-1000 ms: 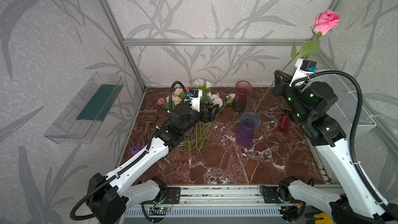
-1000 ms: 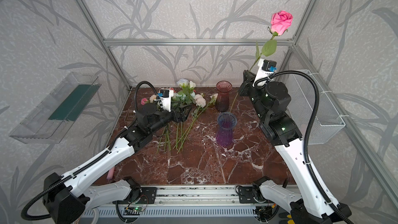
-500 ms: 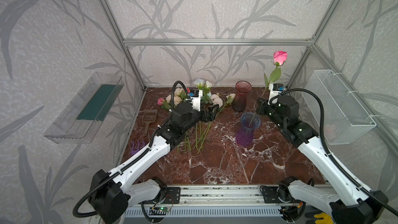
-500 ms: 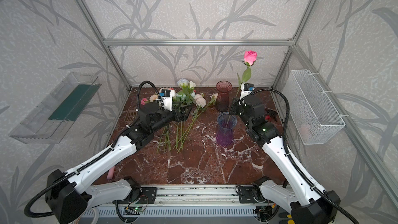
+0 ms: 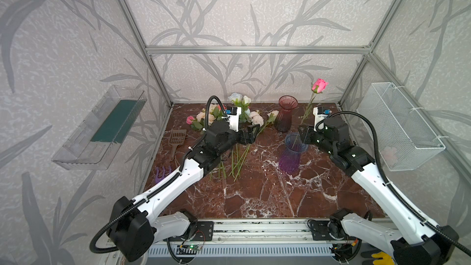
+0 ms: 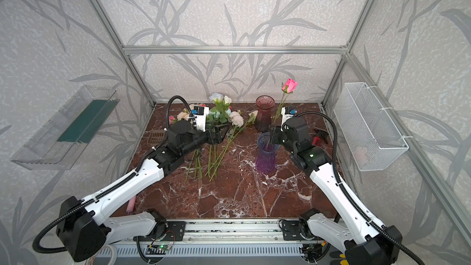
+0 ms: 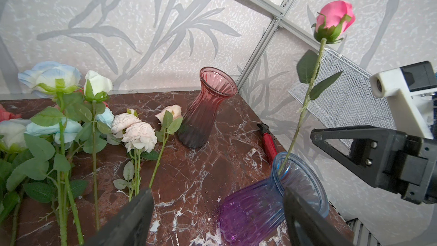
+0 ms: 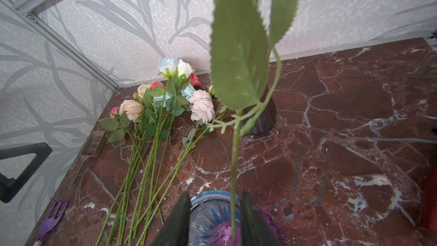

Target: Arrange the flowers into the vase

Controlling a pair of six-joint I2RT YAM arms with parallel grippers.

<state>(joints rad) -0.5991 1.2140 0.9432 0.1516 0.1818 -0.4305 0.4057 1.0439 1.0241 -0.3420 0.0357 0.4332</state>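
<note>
One pink rose [image 5: 319, 85] — stem foot in the blue-purple vase [image 5: 291, 152], right of centre in a top view. Right gripper [image 8: 214, 201]: jaws parted, stem loose between; back out level, clear of the leaves. Left gripper [image 7: 216, 196]: wide apart, empty, near remaining flowers [image 5: 254, 118], centre-left.

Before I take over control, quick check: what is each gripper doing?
Left gripper: open, holding nothing.
Right gripper: open; the pink rose stands in the blue-purple vase, stem loose between the jaws.
</note>
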